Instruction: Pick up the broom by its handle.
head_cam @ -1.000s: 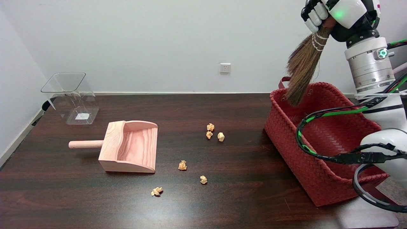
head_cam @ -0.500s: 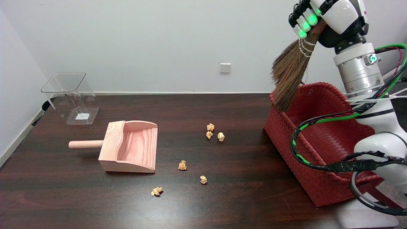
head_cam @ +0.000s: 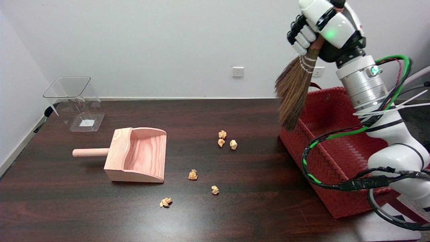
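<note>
The black-and-white right hand [head_cam: 315,28] sits high at about one o'clock in the head view, its fingers wrapped tight around the handle of the small brown straw broom with white binding cords [head_cam: 294,89]. The handle itself is almost wholly hidden inside the fist; only a short reddish stub shows just under the fingers and another bit above the fist. Held this way, near the bound neck, the broom hangs bristles down and slanted toward seven o'clock, which looks like a grip chosen for control of the brush end. The broom is clear of everything: its tips hang in the air in front of the left rim of the red woven basket [head_cam: 339,161], and I cannot tell whether they are directly above the rim or just beyond it. By my judgement the pick-up is as good as done.

The basket fills the four o'clock part of the dark wooden bench [head_cam: 235,215] and, with the arm's looped cables [head_cam: 322,144] draped across it, is the nearest thing the bristles could catch on. Well apart toward the centre lie crumpled tan paper scraps [head_cam: 221,138] in a loose scatter. At nine o'clock rests a pale wooden dustpan [head_cam: 137,156] with its round handle pointing left, and beyond it, at ten o'clock, a clear plastic container [head_cam: 75,102] stands by the wall
</note>
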